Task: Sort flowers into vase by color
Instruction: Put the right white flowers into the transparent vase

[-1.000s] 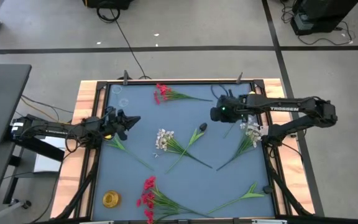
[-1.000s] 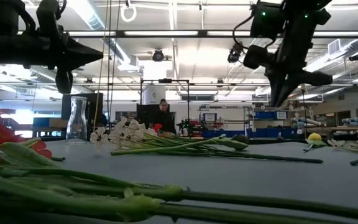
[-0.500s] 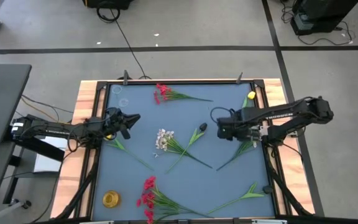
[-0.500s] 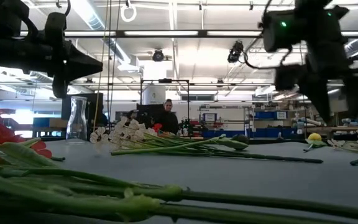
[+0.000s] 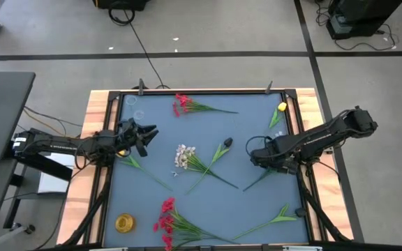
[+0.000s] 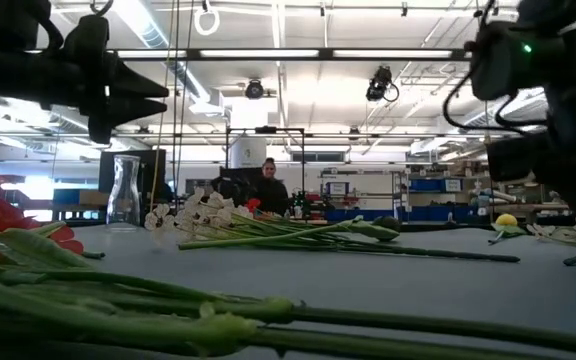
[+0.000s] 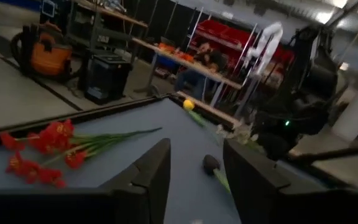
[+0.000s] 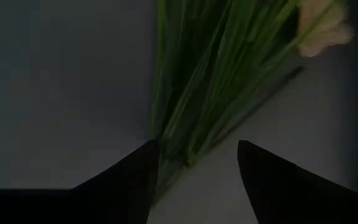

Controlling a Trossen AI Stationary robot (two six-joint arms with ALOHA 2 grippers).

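Since a second ago, I am bringing my right pincer (image 5: 257, 157) from twelve o'clock toward three o'clock on the desk (image 5: 152, 202), over the white sprig (image 8: 229, 81). Its thin green stems are fanning out toward a pale blossom. My fingers (image 8: 135, 180) are standing apart, empty, straddling the stem ends. My left pincer (image 5: 147, 134) is waiting open at nine o'clock.

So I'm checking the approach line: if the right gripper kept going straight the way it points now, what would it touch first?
Most likely the bundled green stems of the white-blossom spray, which lie directly between the open fingers of the right gripper; how much gap remains is unclear.
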